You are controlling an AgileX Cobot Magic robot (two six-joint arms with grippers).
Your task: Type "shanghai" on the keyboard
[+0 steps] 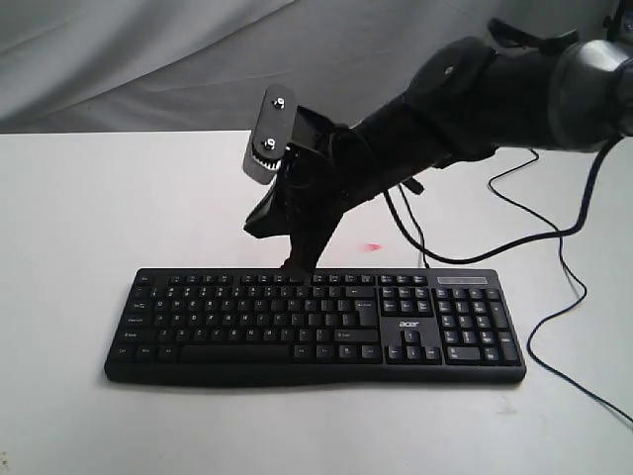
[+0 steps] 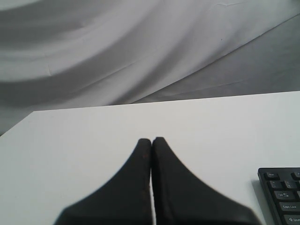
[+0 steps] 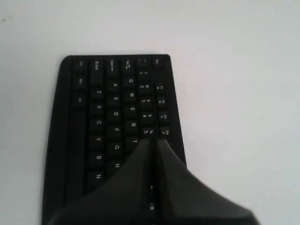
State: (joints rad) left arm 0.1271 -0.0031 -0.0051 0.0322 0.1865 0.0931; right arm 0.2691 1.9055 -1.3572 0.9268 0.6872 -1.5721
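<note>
The keyboard (image 1: 316, 327) is lying flat on the white surface (image 1: 79, 247); I'm holding the right gripper (image 1: 297, 263) over its top rows, jaws pressed together, gripping nothing. The left gripper (image 2: 151, 140) is sitting off the keyboard's end, jaws also together, empty. I'm judging the blunt tip risks hitting number keys or two neighbours if pressing from here.

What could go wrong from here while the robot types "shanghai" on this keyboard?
1. The right end effector is over the number row of the keyboard, near 5 and 6 in the right wrist view; pressing there would likely enter a digit, not a letter.
2. The keys are closely packed, so the shut tip might press two at once.
3. A loose black cable hangs below the arm behind the keyboard and could snag as the arm moves.
</note>
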